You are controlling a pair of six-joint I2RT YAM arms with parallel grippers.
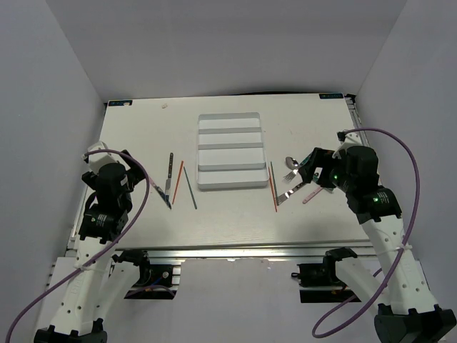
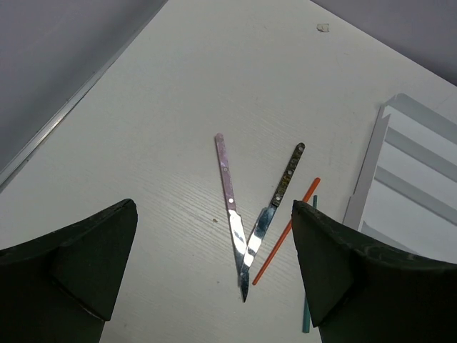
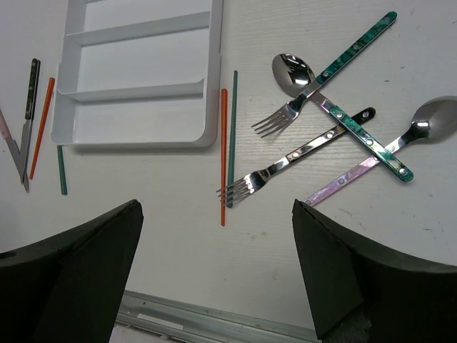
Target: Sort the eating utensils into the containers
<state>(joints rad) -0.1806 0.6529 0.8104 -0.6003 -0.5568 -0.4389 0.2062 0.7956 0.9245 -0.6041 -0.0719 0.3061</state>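
nothing is sorted yet, i judge: the tray, upper left of my right wrist view, holds no utensils. forks and spoons lie crossed at upper right, two chopsticks beside the tray. two knives lie mid-frame in my left view. my left end effector and right end effector gape wide, holding nothing.

I read the tray as plain white and the table as off-white with a faint wood grain. One chopstick is orange and the other chopstick is teal. The silver forks differ: the marbled fork has a green handle, the riveted fork a black one. The spoon has a pearly pink handle.
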